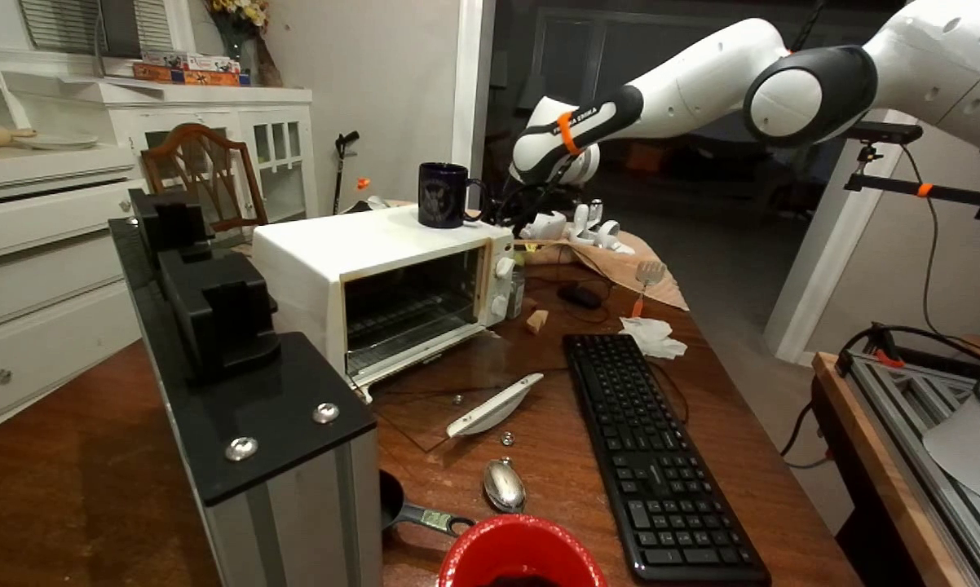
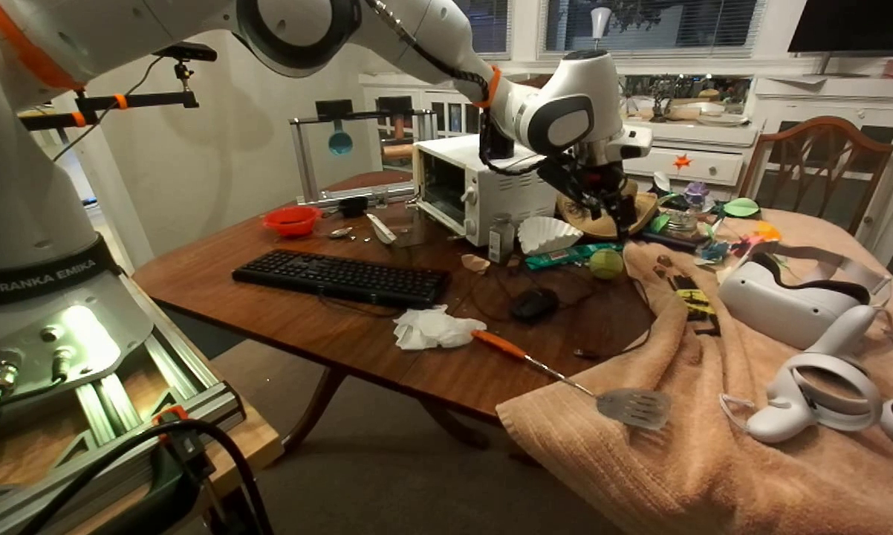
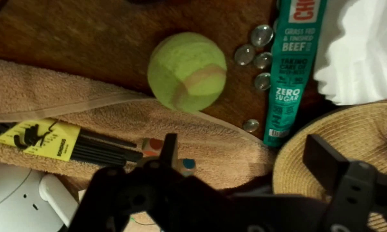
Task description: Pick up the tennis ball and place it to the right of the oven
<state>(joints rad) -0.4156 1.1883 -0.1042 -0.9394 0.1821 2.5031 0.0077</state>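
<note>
The yellow-green tennis ball (image 2: 606,264) rests on the wooden table by the edge of the peach towel. It also shows in the wrist view (image 3: 187,72), above the fingers and apart from them; the other exterior view does not show it. My gripper (image 2: 621,215) is above the table, near the ball and straw hat. In the wrist view its fingers (image 3: 245,145) are wide apart with nothing between them. The white oven (image 2: 517,186) stands behind and left of the ball in that exterior view. Its dark glass front (image 1: 412,302) also shows in an exterior view.
A dark mug (image 1: 443,196) stands on the oven. A green wrapper (image 3: 291,74), glass beads (image 3: 262,35), a white fluted dish (image 2: 549,235) and a straw hat (image 3: 296,154) lie near the ball. A bottle (image 2: 501,239), mouse (image 2: 533,305) and keyboard (image 2: 339,275) are nearby.
</note>
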